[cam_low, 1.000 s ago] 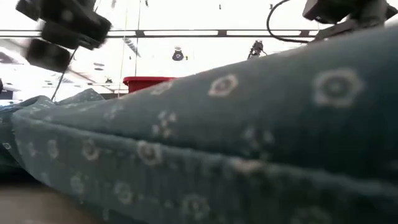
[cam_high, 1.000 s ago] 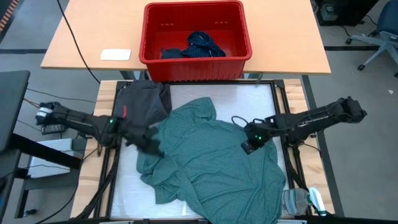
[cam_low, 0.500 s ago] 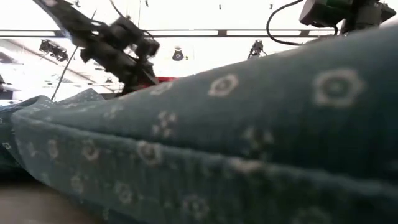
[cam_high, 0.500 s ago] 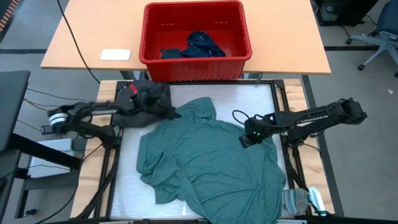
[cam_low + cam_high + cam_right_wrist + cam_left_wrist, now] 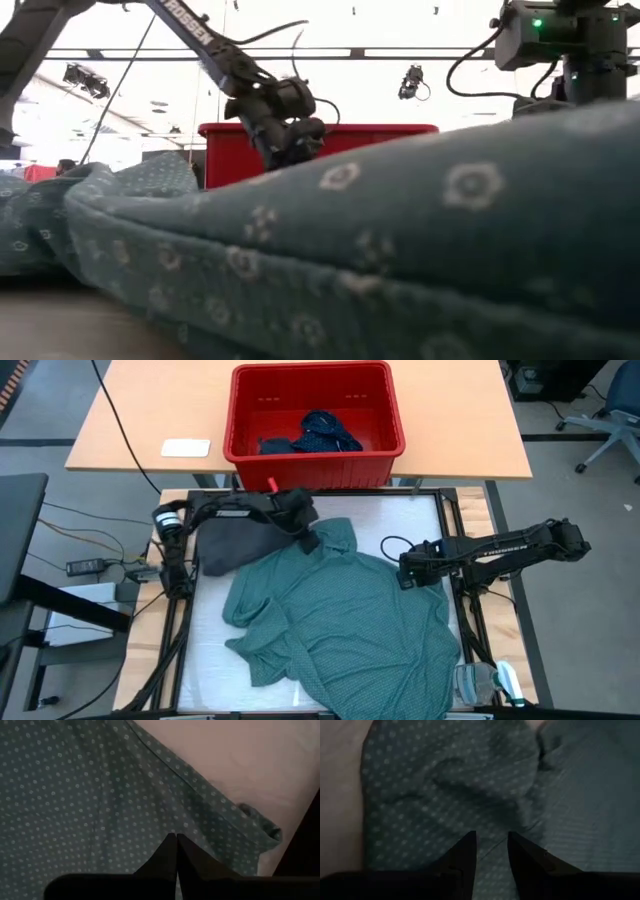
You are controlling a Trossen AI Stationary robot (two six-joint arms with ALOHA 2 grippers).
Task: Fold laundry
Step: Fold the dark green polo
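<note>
Teal shirt [image 5: 340, 620]: finely dotted, collared, lying crumpled and spread over the white pad; its collar points to 12 o'clock, a bunched sleeve lies at 8 o'clock.
Charcoal piece [image 5: 235, 540]: heaped at 10 o'clock of the shirt, touching its edge.
Navy dotted piece [image 5: 325, 432]: in the red basket [image 5: 385, 455], on the wooden tabletop [image 5: 130, 420] at 12 o'clock.
Left claw [image 5: 308, 540]: over the shirt's collar, fingers [image 5: 465, 855] parted a little, nothing seen between them.
Right claw [image 5: 408, 572]: at 3 o'clock of the shirt, over its edge, fingers pressed together; whether cloth is pinched cannot be told.
Change, left arm: a second ago its claw was at the 9 o'clock sleeve; it has swung across the charcoal piece to the collar.
Change, right claw: shifted slightly toward 3 o'clock.
Change, shirt: the 9 o'clock edge lies flatter.
</note>
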